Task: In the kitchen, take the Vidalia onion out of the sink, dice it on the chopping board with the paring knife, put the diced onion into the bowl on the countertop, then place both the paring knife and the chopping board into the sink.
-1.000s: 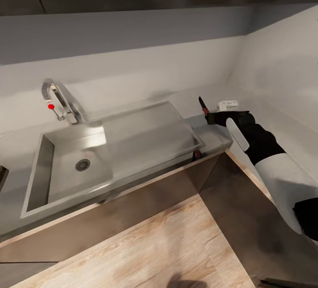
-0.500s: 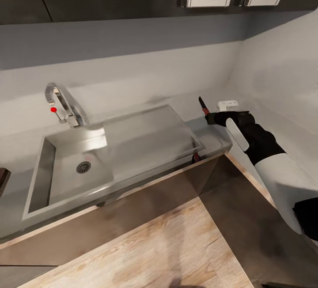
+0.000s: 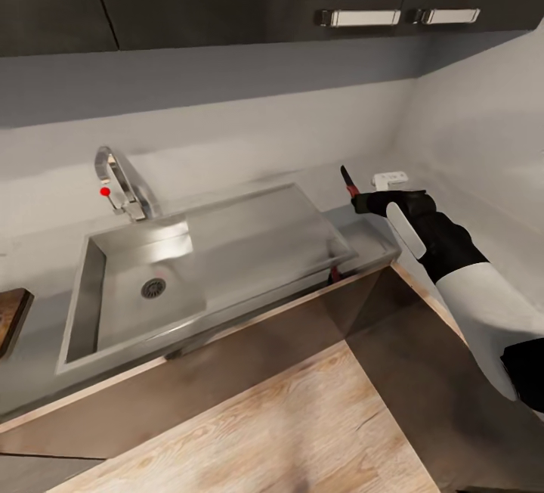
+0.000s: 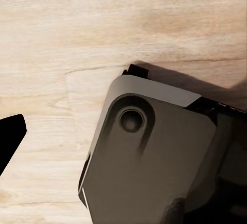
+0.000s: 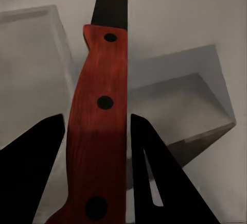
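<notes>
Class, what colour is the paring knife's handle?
Red, with dark rivets; the paring knife shows best in the right wrist view.

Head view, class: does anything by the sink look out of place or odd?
One oddity: a small red object pokes from under the steel sink's drainboard corner at the glossy grey countertop's edge; what it is cannot be told. The right gripper holds the red-handled paring knife aloft.
</notes>
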{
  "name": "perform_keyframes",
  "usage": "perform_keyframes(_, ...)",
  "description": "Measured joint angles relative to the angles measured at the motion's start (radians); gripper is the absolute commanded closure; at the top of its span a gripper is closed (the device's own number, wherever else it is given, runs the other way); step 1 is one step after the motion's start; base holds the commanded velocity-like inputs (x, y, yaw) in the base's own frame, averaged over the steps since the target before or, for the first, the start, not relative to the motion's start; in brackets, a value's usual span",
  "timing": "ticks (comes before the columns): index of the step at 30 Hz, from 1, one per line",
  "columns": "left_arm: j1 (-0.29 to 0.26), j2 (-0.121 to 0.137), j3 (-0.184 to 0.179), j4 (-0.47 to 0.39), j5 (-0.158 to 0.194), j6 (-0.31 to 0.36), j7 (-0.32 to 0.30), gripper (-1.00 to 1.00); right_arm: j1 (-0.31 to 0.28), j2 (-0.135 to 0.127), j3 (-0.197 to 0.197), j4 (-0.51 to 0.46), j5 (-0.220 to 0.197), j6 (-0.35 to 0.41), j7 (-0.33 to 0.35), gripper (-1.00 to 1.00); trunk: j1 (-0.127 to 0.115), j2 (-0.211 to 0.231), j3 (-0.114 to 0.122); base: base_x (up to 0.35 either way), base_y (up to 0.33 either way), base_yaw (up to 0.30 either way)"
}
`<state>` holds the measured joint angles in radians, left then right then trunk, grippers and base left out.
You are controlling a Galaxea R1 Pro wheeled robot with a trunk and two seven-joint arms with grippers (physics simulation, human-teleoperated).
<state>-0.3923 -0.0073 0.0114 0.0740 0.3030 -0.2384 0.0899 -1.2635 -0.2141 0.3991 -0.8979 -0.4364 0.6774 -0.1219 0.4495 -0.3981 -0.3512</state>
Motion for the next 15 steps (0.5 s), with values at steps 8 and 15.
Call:
perform_keyframes(8,0.0,0.0,0.0,0.0,0.0,0.0,0.0,-1.0,0.0,0.003,0.0,0.0,0.034,0.0,-0.02,1.0,0.0,0.0,0.013,-0.102,0.156,0.068)
perform_keyframes(15,0.0,0.0,0.0,0.0,0.0,0.0,0.0,-1.0,0.0,0.004,0.0,0.01,0.04,0.0,-0.021,1.0,0.0,0.0,0.024,-0.215,0.232,0.103)
